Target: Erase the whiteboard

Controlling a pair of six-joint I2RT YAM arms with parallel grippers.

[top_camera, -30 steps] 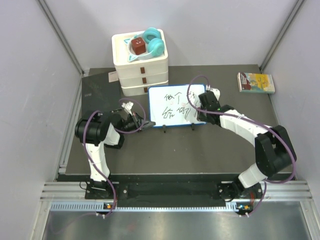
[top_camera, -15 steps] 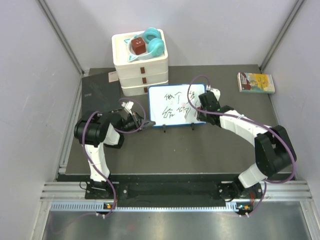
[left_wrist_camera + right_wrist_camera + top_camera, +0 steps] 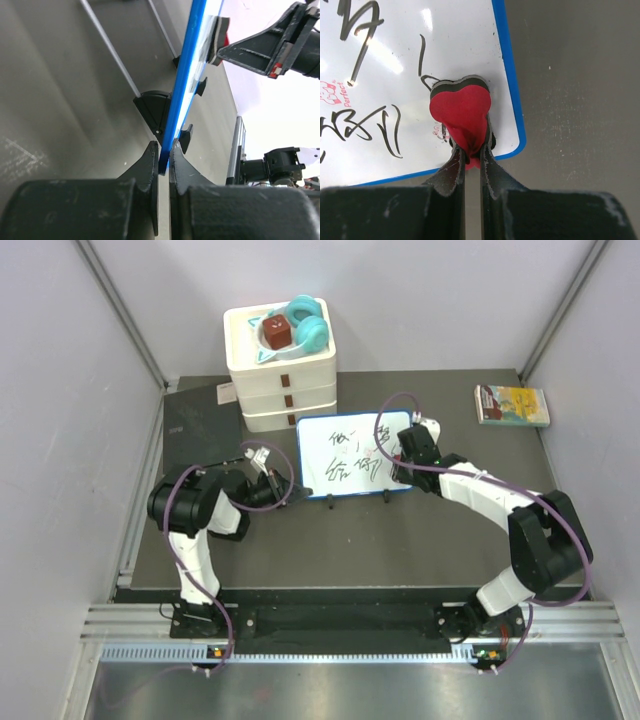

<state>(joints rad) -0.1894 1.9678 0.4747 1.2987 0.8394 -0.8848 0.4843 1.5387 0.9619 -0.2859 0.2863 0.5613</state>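
Note:
The whiteboard point(image 3: 350, 455), white with a blue frame and black scribbles, lies mid-table. My left gripper point(image 3: 290, 490) is shut on its left edge; in the left wrist view the blue frame point(image 3: 182, 90) runs edge-on between my fingers at my left gripper point(image 3: 164, 159). My right gripper point(image 3: 405, 460) is shut on a red heart-shaped eraser point(image 3: 461, 112) with a dark felt base, pressed on the board point(image 3: 395, 75) near its lower right corner. Black strokes lie left of the eraser, which sits ahead of my right gripper point(image 3: 472, 155).
A white stacked drawer box point(image 3: 282, 370) holding teal headphones point(image 3: 305, 322) and a red block stands behind the board. A dark grey notebook point(image 3: 200, 425) lies at the left. A small book point(image 3: 512, 405) lies at the back right. Grey walls close in on both sides.
The whiteboard has shifted slightly and tilted, its left side now lower. My right gripper with the eraser has stayed in place on the board's right part. My left gripper stays clamped on the board's edge.

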